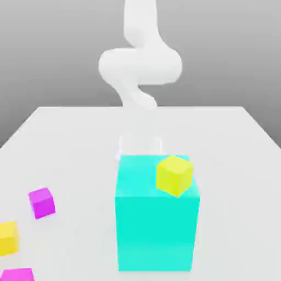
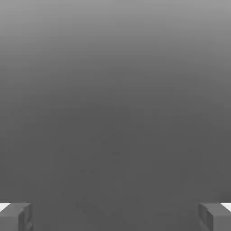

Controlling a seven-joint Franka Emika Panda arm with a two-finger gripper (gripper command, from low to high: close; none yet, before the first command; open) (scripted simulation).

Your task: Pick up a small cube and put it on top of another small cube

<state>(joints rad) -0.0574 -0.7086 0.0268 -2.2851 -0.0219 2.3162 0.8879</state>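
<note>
A small yellow cube (image 1: 174, 175) sits turned at an angle at the top right of a tall cyan block (image 1: 156, 230). Whether it rests on the block's top face I cannot tell. A small magenta cube (image 1: 41, 202) lies on the white table at the exterior view's left. Another yellow cube (image 1: 7, 237) and another magenta cube (image 1: 17, 274) lie nearer the lower left corner. In the hand view my gripper (image 2: 115, 217) is open, its fingertips (image 2: 16, 216) far apart with nothing between them. Only grey background lies ahead of it.
The white arm (image 1: 140, 66) rises behind the cyan block, and its pale hand (image 1: 140, 144) is partly hidden by the block's top edge. The white table (image 1: 230, 142) stretches to both sides of the block.
</note>
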